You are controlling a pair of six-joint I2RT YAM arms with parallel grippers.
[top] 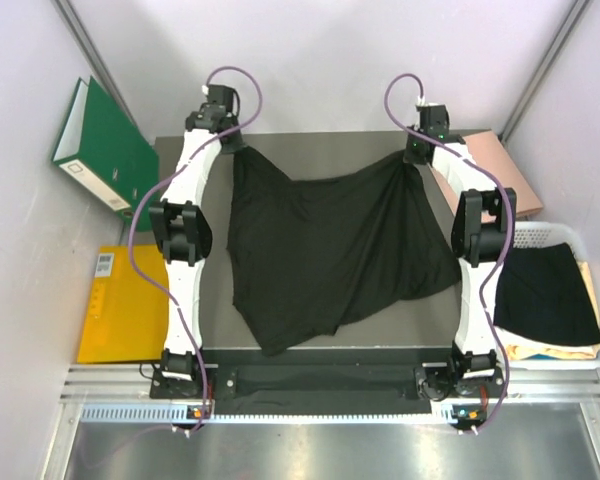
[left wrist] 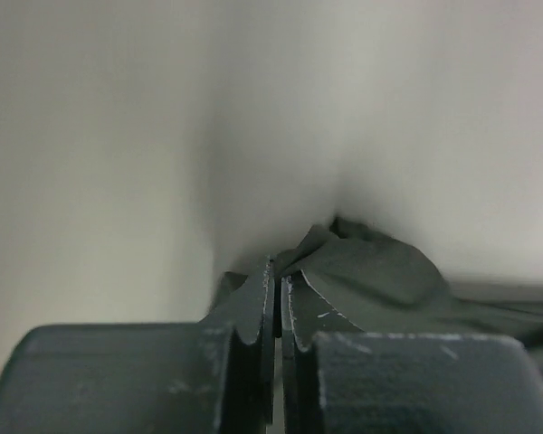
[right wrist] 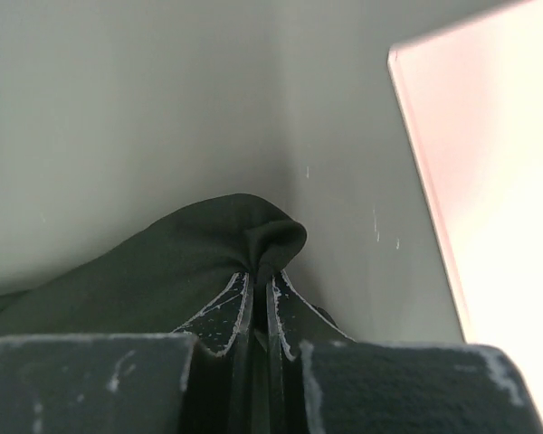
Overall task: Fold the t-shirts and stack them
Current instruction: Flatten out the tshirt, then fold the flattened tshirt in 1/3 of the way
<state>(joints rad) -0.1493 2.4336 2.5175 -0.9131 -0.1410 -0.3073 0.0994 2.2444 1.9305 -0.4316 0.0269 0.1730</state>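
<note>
Grey table sits between pale walls. The left arm and right arm stretch to its far edge. The left gripper and right gripper each pinch a far corner of one black t-shirt spread mid-table. Right of the table, one white basket holds two folded garments, black over yellow.

A wrinkled black t-shirt is lying spread across the middle, its two far corners pinched and raised. At right, a folded black shirt is resting on a yellow shirt.
</note>
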